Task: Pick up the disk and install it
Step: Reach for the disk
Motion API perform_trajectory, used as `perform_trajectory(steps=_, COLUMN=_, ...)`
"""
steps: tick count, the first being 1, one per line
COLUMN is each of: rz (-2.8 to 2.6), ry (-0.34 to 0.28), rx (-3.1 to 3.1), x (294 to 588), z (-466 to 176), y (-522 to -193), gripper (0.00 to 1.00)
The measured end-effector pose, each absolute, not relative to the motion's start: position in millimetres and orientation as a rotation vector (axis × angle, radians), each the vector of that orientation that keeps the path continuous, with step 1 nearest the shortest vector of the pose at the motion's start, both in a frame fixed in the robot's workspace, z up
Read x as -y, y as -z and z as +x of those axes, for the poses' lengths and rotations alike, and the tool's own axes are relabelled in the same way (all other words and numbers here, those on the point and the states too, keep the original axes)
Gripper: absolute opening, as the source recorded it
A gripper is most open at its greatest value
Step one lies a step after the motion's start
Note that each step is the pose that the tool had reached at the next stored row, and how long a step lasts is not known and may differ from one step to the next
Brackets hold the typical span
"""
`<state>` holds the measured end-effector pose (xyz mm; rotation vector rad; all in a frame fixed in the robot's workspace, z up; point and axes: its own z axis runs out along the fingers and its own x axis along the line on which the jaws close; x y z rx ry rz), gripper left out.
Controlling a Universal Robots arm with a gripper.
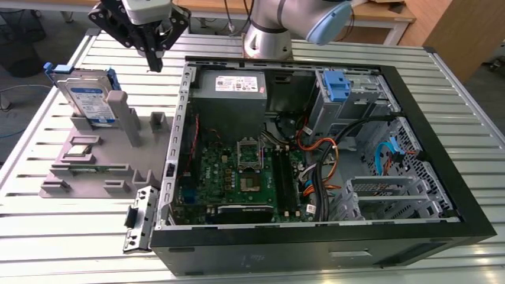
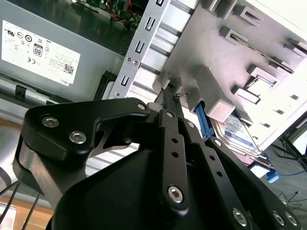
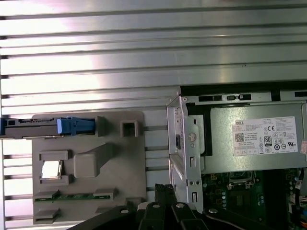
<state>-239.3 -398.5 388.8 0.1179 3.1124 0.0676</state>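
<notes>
Hand point(image 1: 155, 64): fingers pinched together, holding nothing, hanging over the slatted metal counter point(image 1: 47, 248). The disk, a flat silver hard drive with blue-white label and blue side rails point(image 1: 87, 99), stands on edge in the grey plastic fixture tray point(image 1: 87, 174) just to one side of the hand, untouched. Close on the hand's other side is the open black computer tower point(image 1: 446, 139).

Risks, my read:
- Closed fingers would shove the drive, not grip it. It's upright in a slot, so a side knock could tilt or jam it.
- The grey upright post point(image 1: 125, 115) beside the drive crowds a finger.
- A swing toward the tower could clip its wall edge.
- Inside, the grey power-supply box point(image 1: 230, 86) is nearest the hand. Farther in, orange and black cables point(image 1: 325, 149) near the blue-latched drive cage point(image 1: 337, 89) could snag.
</notes>
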Motion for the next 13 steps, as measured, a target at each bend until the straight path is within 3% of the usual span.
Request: perform_trajectory(steps=13, rz=0.118, ry=-0.068, rx=-3.112, x=398.5, z=-242.8, y=-388.7, gripper=0.10)
